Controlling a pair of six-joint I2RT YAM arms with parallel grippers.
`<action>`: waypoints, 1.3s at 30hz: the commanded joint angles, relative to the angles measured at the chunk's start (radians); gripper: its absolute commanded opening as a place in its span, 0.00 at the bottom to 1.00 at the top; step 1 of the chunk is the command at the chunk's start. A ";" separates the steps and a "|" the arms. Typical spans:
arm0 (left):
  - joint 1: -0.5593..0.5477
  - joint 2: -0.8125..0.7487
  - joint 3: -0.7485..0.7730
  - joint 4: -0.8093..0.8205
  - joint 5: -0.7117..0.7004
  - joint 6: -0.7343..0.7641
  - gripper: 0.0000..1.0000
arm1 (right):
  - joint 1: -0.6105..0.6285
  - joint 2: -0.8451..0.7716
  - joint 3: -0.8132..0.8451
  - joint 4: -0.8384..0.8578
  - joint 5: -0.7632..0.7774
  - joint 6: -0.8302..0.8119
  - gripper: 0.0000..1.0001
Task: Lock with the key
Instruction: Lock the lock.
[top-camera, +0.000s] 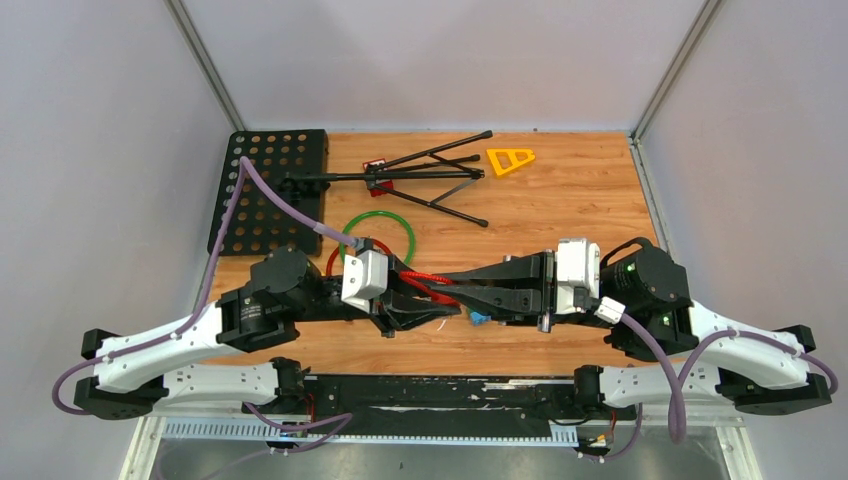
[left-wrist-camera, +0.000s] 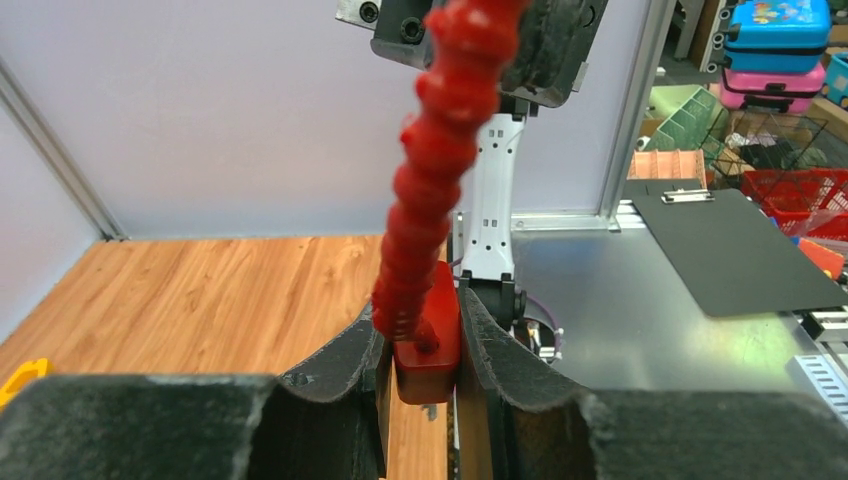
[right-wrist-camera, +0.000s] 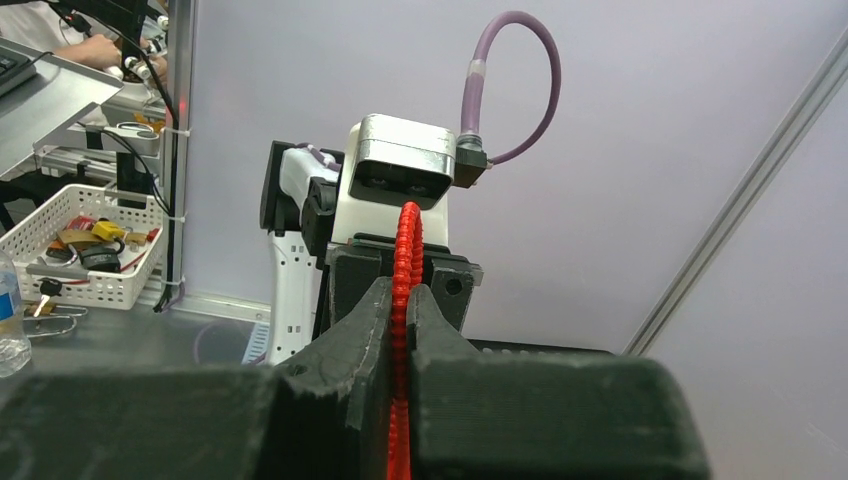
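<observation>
My left gripper (top-camera: 400, 300) is shut on the red lock body (left-wrist-camera: 432, 345), which sits squeezed between its two black fingers above the wooden table (top-camera: 580, 200). A red ribbed cable (left-wrist-camera: 440, 150) rises from the top of the lock and runs across to my right gripper (top-camera: 442, 290). In the right wrist view the right gripper (right-wrist-camera: 405, 296) is shut on that cable (right-wrist-camera: 407, 235), its fingers pinching it thin. A small blue piece (top-camera: 478, 320) lies under the right fingers; I cannot tell whether it is the key.
A black perforated board (top-camera: 268, 190) lies at the back left, with a folded black stand (top-camera: 420, 175) beside it. A yellow triangle (top-camera: 510, 160) sits at the back. A green ring (top-camera: 380, 218) lies just behind the left wrist.
</observation>
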 joint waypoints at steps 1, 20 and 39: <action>-0.002 -0.036 0.006 0.116 -0.041 0.004 0.00 | 0.001 -0.006 -0.006 -0.058 0.008 0.017 0.00; -0.002 -0.008 -0.010 0.144 0.031 -0.016 0.44 | 0.001 -0.050 -0.074 0.081 0.039 0.026 0.00; -0.002 -0.007 -0.011 0.112 0.040 -0.026 0.59 | 0.000 -0.095 -0.089 0.143 0.065 0.003 0.00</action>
